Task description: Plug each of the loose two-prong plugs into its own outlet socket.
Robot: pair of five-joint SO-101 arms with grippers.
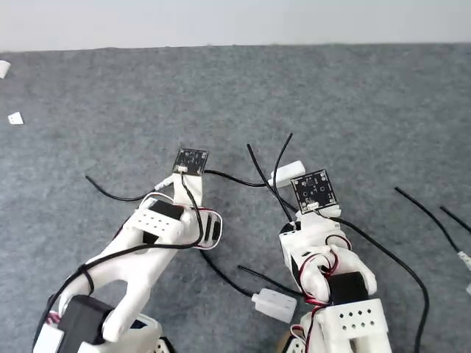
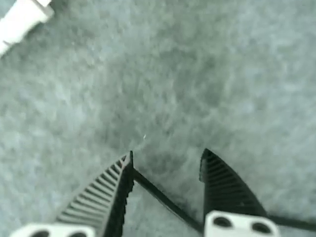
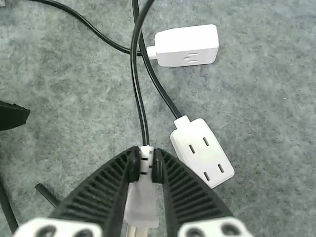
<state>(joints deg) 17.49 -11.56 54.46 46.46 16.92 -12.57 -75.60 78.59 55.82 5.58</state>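
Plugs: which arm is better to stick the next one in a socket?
Right. Its gripper is shut on a plug, with an outlet socket lying close beside it. The left gripper is open over carpet, holding no plug.

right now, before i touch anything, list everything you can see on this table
slotted socket block: 1, white, beside the right tool's tip
second block: 1, white, farther out, on a black cord
third block: 1, white, on the carpet between the two arms
plugs: at least 2, white with black cords, one clamped in the right tool, another on the carpet by the left tool
cords: several, black, strewn over the carpet
small bits: a few, white, at the carpet's left and right edges
carpet: 1, grey, covering the table
left tool: 1, black fingers, open, straddling one cord
right tool: 1, black fingers, shut on a plug
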